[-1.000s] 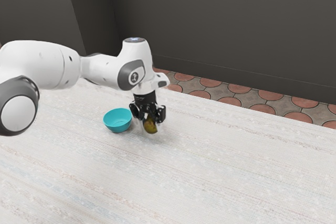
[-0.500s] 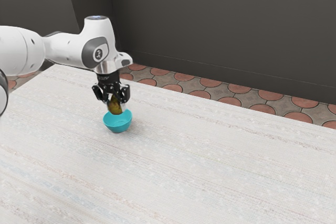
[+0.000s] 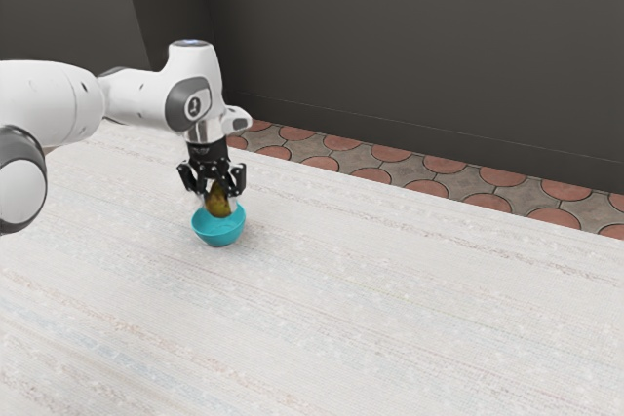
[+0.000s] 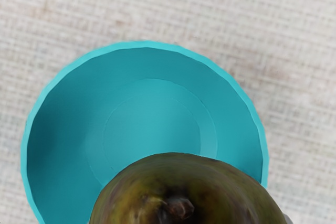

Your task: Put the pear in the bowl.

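I have one arm (image 3: 68,102) reaching in from between nine and ten o'clock in the exterior view, with its one end effector (image 3: 219,206) pointing down. Its two fingers stand partway apart, closed onto opposite sides of the one pear (image 3: 217,203), so I have hold of it. The pear is over the mouth of the one bowl (image 3: 218,233), which sits upright on the worktop (image 3: 400,289) at about eight o'clock from the exterior view's centre. I cannot tell whether the pear's underside dips below the rim.

In the wrist view I see the pear's single stem, the fruit covering part of the bowl, and bare turquoise inside the rest of it. Past the worktop's far edge, toward twelve o'clock in the exterior view, runs a floor (image 3: 391,154) of many reddish round tiles, then a dark wall (image 3: 409,46).
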